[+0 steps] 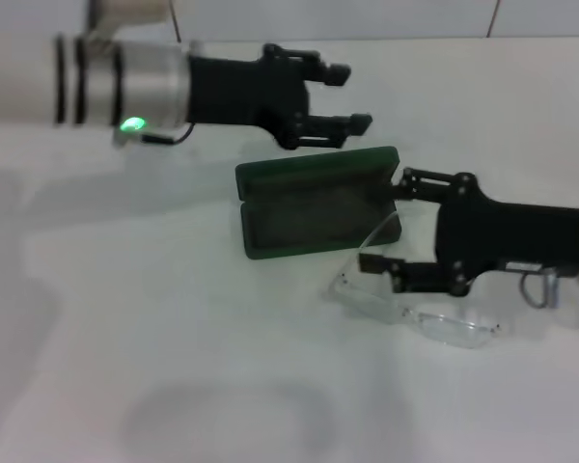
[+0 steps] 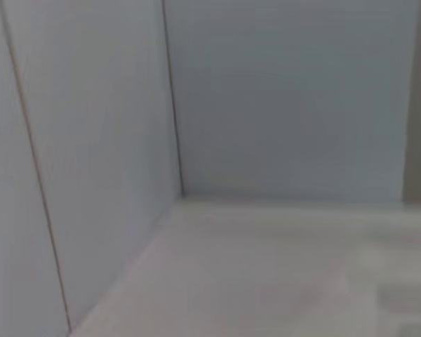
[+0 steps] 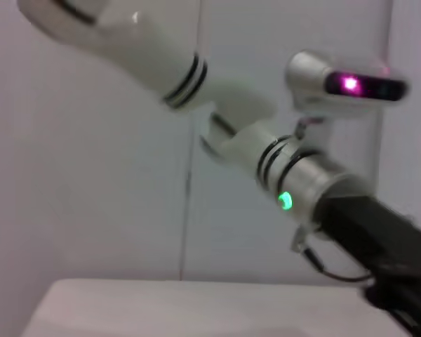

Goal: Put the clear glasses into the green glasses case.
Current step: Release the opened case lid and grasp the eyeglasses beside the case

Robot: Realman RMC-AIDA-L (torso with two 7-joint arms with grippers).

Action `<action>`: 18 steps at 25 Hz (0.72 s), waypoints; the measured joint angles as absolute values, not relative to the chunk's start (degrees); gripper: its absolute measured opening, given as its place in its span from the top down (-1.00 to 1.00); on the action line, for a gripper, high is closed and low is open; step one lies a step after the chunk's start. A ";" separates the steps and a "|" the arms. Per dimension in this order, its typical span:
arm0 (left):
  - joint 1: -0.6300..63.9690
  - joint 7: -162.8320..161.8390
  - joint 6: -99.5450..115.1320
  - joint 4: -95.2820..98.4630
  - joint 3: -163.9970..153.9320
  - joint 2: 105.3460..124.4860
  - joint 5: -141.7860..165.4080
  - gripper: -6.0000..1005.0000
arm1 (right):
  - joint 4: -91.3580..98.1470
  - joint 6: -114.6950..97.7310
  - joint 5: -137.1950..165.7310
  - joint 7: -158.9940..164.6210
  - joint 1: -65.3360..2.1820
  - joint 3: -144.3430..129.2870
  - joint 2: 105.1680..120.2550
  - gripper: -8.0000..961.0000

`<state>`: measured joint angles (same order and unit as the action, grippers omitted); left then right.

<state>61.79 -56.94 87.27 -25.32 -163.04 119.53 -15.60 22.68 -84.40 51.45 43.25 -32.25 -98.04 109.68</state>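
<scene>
The clear glasses (image 1: 415,307) lie toward the table's (image 1: 174,367) right edge, just in front of the open green glasses case (image 1: 314,204). The right pincer (image 1: 381,224) hovers well above them with jaws apart; the left pincer (image 1: 352,96), also apart, hovers behind the case. They look light, slick and easily flexed, so the stiffer lens front seems a safer hold than a thin temple.

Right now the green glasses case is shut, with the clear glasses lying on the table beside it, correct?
Not quite. In the head view the green glasses case lies open, lining showing. The clear glasses do lie on the table beside it.
</scene>
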 joint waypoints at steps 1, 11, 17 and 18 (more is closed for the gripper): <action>60.26 -55.63 88.48 -25.26 -163.04 119.54 -17.44 -0.34 | 25.08 -84.35 52.62 45.76 -31.68 -97.97 108.62 -0.55; 39.03 -39.27 98.63 -20.76 -162.94 119.52 -39.06 -0.33 | 65.87 -83.52 105.80 95.55 -28.94 -83.77 110.52 -0.54; 35.75 -38.72 98.68 -19.62 -162.95 119.56 -40.66 -0.33 | 76.34 -89.33 126.98 111.76 -30.98 -81.32 115.71 -0.55; 35.40 -38.70 98.62 -19.63 -162.95 119.52 -40.67 -0.33 | 76.36 -89.24 127.13 113.33 -31.66 -82.63 115.64 -0.55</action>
